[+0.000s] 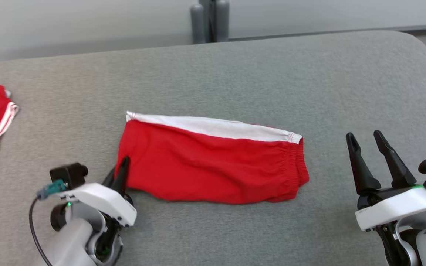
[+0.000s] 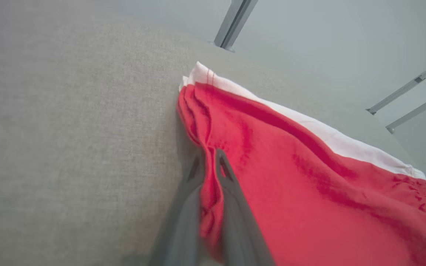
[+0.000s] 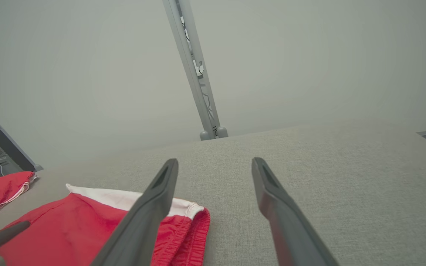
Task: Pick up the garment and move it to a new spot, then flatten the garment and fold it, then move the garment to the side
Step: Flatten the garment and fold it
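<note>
Light is even and diffuse in all three views, moderately bright, with no hard glare. Head view: focus is sharp across the grey woven fabric surface [image 1: 235, 74]. The folded red cloth garment with a white band [image 1: 213, 166] throws only a thin soft shadow along its near edge, and a faint one lies beside the left gripper [image 1: 123, 162]. Left wrist view: that gripper's dark fingers [image 2: 235, 207] are out of focus and pale grey. The red is heavily saturated and the weave blurs leftward. Right wrist view: the right gripper [image 3: 215, 162] softens toward the bottom edge. The pale wall [image 3: 309, 55] looks hazy, and the grey metal post [image 3: 194, 74] leans with wide-angle distortion.
</note>
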Controlling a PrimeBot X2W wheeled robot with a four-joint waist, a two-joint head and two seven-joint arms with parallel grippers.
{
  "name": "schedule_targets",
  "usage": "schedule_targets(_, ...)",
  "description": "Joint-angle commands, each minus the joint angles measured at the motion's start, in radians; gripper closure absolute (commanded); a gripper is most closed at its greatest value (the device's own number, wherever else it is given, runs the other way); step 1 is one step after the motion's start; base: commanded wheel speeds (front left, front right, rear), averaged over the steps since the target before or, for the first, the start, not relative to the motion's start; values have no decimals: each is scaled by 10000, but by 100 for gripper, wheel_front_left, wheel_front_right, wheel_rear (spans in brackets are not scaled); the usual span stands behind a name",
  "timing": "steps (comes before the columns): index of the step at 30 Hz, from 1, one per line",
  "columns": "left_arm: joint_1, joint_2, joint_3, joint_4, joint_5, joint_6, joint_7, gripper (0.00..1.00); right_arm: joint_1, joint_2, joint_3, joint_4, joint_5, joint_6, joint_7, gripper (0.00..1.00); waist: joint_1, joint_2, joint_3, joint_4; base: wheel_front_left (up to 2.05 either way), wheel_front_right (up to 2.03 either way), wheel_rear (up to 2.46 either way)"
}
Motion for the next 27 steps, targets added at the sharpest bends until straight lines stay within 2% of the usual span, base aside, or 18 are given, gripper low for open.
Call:
schedule_targets(1, 291, -18, 58, -208, -35, 142, -105, 100, 100, -69, -50, -25, -90, 1, 70, 0, 0, 0, -278, 342, 0, 0, 0)
schedule_targets(11, 1998, -328, 282, -1690, 69, 947, -454, 100, 417, -63, -76, 24, -387, 1, 390, 0, 0, 0, -788, 991, 0, 0, 0)
schedule_targets(13, 2280, -373, 264, -1805, 284, 1171, -484, 100, 422, -34, -11, 23, -443, 1, 487, 0, 0, 0, -897, 1034, 0, 0, 0)
schedule_targets(19, 2362, -319, 248, -1665, 712, 1409, -520, 100, 426, -18, 84, 65, -482, 1, 565, 0, 0, 0, -978, 969, 0, 0, 0)
schedule_targets(22, 2343, -240, 297, -1712, 1128, 1555, -524, 51, 423, -17, 75, 89, -564, 1, 586, 0, 0, 0, -987, 910, 0, 0, 0)
schedule_targets(23, 2297, -181, 363, -1782, 1322, 1619, -527, 0, 423, -9, 60, 95, -595, 1, 581, 0, 0, 0, -985, 897, 0, 0, 0)
schedule_targets(27, 2360, -79, 813, -2297, 2248, 1915, -531, 0, 466, 21, -10, 118, -650, 1, 533, 0, 0, 0, -980, 864, 0, 0, 0)
